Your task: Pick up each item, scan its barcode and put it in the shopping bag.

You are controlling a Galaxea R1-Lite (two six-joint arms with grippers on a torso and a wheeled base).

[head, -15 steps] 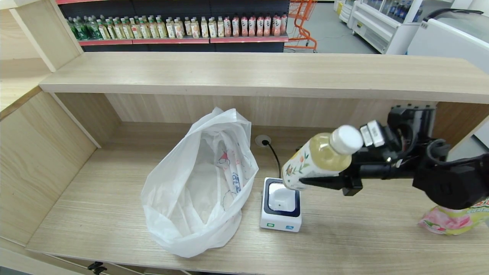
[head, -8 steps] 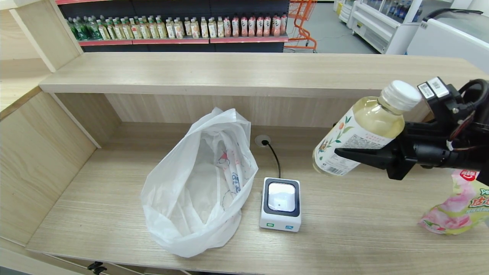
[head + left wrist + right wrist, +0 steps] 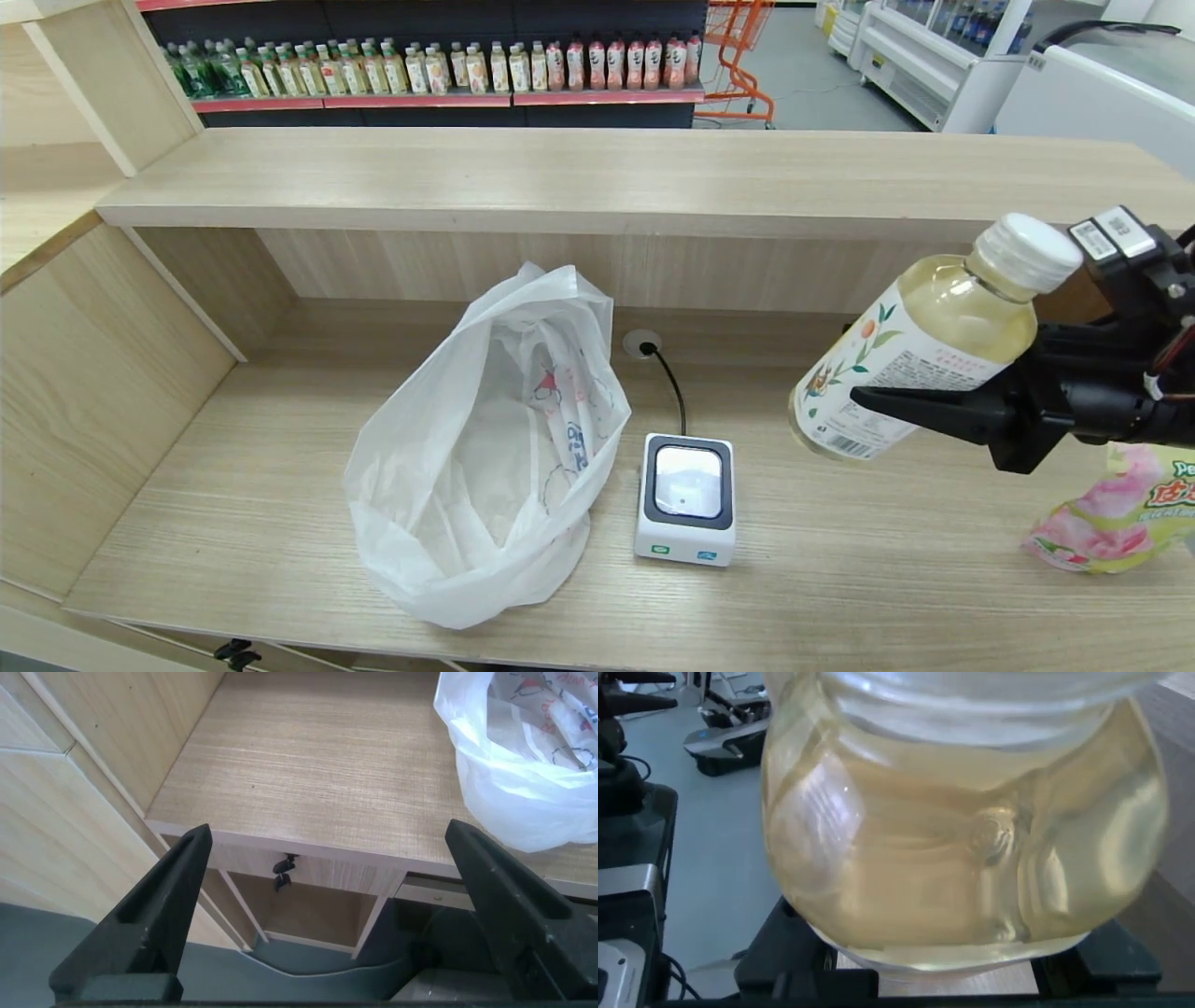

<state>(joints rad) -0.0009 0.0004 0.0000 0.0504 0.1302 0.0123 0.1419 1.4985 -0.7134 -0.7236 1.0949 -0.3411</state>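
Nothing sits in the shopping bag (image 3: 485, 448) as far as you can see into its open mouth; it lies toward the desk's (image 3: 840, 579) near edge, left of the middle. 2 items are outstanding. The bottle (image 3: 920, 350) is off the desk, held tilted in the air over the desk's right half, cap up and toward the right edge, and well apart from the scanner (image 3: 686, 499), which stands just beside the bag. The barcode at the bottle's lower end faces up and forward, not squarely at the scanner window; whether it has been read, you cannot tell. A pink snack pouch (image 3: 1111, 523) lies at the right edge, probably next in line.

Your right end effector (image 3: 878, 373) is clamped on the bottle's body, 1 finger across the label; the bottle (image 3: 971, 831) sits close against the wrist camera. Your left end effector (image 3: 332, 905) has its fingers spread wide and holds nothing, hanging off the desk's near edge by the bag.
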